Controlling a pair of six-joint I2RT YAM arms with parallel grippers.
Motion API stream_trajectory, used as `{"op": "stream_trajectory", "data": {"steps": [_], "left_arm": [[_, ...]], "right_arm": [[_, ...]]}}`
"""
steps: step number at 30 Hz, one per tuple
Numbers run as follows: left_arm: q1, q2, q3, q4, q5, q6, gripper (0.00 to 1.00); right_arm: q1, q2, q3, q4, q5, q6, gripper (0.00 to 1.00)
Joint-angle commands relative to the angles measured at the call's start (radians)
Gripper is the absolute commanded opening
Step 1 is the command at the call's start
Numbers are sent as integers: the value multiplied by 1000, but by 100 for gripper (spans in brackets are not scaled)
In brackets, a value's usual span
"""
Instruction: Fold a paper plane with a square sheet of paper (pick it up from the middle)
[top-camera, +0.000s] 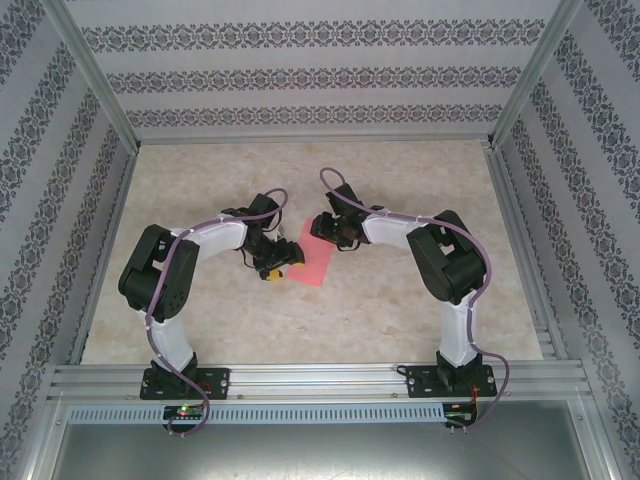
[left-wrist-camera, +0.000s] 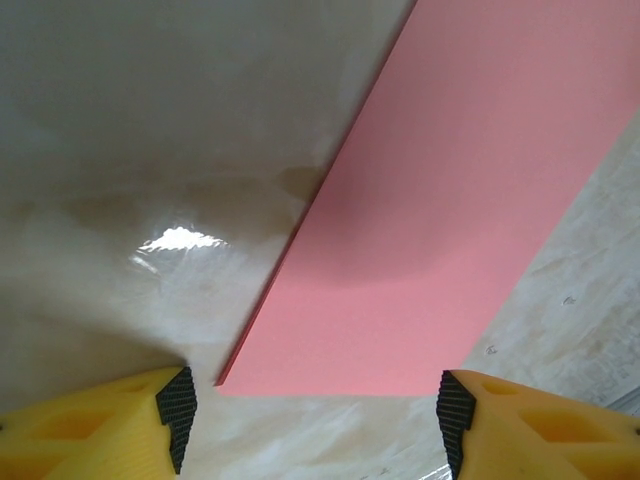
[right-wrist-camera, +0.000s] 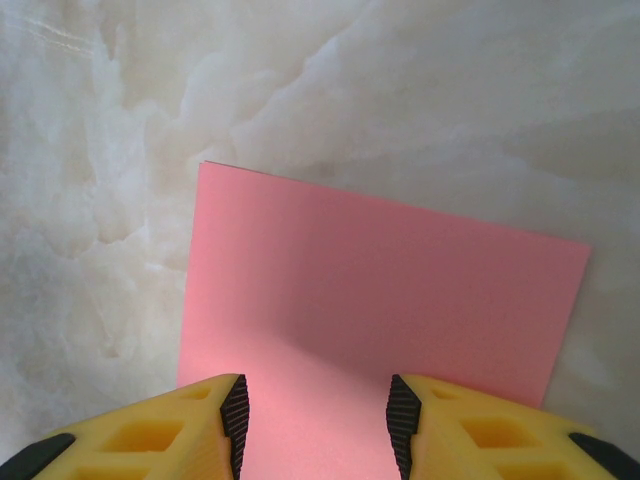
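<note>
The square sheet of paper (top-camera: 312, 265) is salmon pink and lies flat on the marble table (top-camera: 400, 310) between the two arms. My left gripper (top-camera: 283, 262) stands at its left side, low over the table. In the left wrist view the left gripper (left-wrist-camera: 317, 420) is open, its black pads just short of the paper's (left-wrist-camera: 420, 250) near edge, nothing between them. My right gripper (top-camera: 325, 235) hangs over the sheet's far end. In the right wrist view the right gripper (right-wrist-camera: 318, 425) is open above the paper (right-wrist-camera: 380, 290), which lies flat under the gap. The paper plane is out of view.
Patterned walls and metal frame posts (top-camera: 95, 90) enclose the table on three sides. A metal rail (top-camera: 320, 380) carrying both arm bases runs along the near edge. Bare marble stretches behind the arms and to their outer sides.
</note>
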Motion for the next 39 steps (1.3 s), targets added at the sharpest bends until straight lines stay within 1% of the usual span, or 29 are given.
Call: {"op": "stream_trajectory", "data": {"steps": [1, 16, 23, 30, 35, 39], "left_arm": [[-9, 30, 5, 29, 50, -9, 63], [-12, 27, 9, 73, 99, -6, 52], [13, 26, 24, 143, 129, 44, 53], [41, 60, 32, 218, 201, 109, 53], [48, 98, 35, 223, 222, 130, 50], [52, 89, 4, 251, 223, 135, 49]], "right_arm": [[9, 62, -56, -149, 0, -4, 46], [9, 58, -64, -148, 2, -3, 45], [6, 54, -65, -151, 4, -7, 45], [1, 43, -75, -151, 4, -13, 45], [-6, 42, -69, -126, -20, -43, 45], [-24, 55, -45, -86, -90, -90, 45]]}}
